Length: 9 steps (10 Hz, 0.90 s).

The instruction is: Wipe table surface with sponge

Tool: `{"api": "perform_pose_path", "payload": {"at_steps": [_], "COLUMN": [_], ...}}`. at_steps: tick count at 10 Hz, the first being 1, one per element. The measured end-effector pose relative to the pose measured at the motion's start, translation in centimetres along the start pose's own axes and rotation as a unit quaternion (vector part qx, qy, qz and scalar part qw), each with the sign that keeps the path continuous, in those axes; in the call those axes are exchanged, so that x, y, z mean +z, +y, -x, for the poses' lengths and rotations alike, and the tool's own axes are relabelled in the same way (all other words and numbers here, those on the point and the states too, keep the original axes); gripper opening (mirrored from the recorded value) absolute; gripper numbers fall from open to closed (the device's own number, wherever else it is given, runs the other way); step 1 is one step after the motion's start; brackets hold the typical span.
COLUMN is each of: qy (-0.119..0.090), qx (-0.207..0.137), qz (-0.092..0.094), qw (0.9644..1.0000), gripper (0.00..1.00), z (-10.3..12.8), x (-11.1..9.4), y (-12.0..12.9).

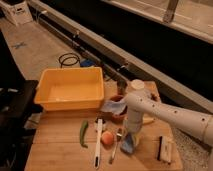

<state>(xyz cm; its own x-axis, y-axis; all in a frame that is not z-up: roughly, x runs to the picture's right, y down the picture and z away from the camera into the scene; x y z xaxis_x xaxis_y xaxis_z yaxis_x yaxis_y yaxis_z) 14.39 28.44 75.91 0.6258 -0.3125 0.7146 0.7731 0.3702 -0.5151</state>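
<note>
The wooden table (60, 150) fills the lower part of the camera view. My white arm reaches in from the right and points straight down at the table's front middle. My gripper (130, 142) is shut on a blue sponge (127, 146), which rests on the table surface just right of a spoon (115, 147). The sponge's upper part is hidden by the gripper.
A yellow tub (70, 91) stands at the back left. A brown bowl (119, 118) with a pale cloth (113, 105) sits behind the gripper. A green chili (83, 133), a white utensil (98, 144) and an orange fruit (107, 138) lie left of the sponge. A dark brush (165, 149) lies to the right.
</note>
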Motion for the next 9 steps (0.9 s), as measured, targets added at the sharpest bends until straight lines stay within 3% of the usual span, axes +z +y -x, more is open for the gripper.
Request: {"api": "perform_pose_path", "payload": {"at_steps": [3,5,7,9], "qy": [-0.001,-0.006,-0.007,0.006], "qx": [0.049,0.084,0.103,0.11], "qz": [0.01,0.019,0.026,0.035], "qw": [0.9987,0.9963,0.9943,0.9933], "gripper": [0.0,0.0,0.0,0.0], "z": [-1.7,-4.6,-6.8,-8.4], "x": [-0.2,0.0,-0.2,-1.0], "y": [4.8,7.1,7.7,7.1]}}
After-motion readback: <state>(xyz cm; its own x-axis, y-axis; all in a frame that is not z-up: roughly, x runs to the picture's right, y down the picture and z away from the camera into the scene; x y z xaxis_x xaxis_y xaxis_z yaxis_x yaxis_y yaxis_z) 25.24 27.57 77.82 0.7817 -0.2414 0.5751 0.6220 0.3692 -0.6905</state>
